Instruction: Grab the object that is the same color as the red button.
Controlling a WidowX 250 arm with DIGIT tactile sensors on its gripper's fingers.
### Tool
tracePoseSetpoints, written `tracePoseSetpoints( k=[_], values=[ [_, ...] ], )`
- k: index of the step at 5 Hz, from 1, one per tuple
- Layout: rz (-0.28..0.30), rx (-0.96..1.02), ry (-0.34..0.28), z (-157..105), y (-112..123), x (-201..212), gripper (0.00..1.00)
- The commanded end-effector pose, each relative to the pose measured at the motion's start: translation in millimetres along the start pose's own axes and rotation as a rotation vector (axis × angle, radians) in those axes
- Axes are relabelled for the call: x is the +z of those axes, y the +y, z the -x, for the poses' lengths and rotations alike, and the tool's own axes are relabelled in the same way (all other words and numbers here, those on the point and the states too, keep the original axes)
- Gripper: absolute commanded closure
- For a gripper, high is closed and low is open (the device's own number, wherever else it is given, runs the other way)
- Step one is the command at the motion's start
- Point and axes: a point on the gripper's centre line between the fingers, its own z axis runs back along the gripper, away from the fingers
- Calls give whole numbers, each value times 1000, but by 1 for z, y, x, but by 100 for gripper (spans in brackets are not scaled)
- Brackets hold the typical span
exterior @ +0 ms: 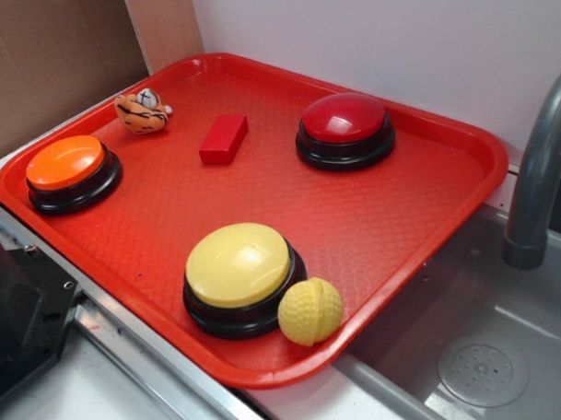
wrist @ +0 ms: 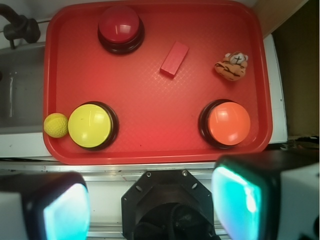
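**Reaching for the red block from high above**

The block (wrist: 174, 59) lies flat on the tray (wrist: 150, 145), upper centre in the wrist view, between the red button (wrist: 120, 25) at upper left and a small tiger toy (wrist: 232, 66) at upper right, apart from both. In the exterior view it sits upper centre, left of the button, with bare tray all round it.

The gripper (wrist: 150, 200) hangs well above the near edge of the tray. Its two fingers (wrist: 245, 195) fill the lower corners of the wrist view, spread wide with nothing between them. They are blurred, so just how far apart they stand is hard to judge.

The step in hand looks like the approach. To do it well:

- Travel up the frame until the block sits midway between the fingers, then descend.
- The block lies slantwise, its long axis running lower left to upper right. Turn the wrist so the fingers close across the narrow sides.
- Come straight down. The block is low and matte, so it should grip well if taken near its middle.
- Keep away from the button's dome and the toy. The orange button (wrist: 229, 123) and yellow button (wrist: 90, 125) at the bottom of the tray lie to either side of the path.
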Motion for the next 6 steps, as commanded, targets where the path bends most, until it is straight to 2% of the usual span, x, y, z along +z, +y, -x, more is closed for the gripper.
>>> tracePoseSetpoints(
  k=[1,3,4,5,6],
  values=[
    [0,0,0,0,0,0,0],
    [-46,58,-24,-41,-12,6,0],
    [-26,146,31,-67,-6,2,0],
    [-33,377,99,-87,13,-27,0],
    [-38,482,164,-114,41,-53,0]
  ],
)
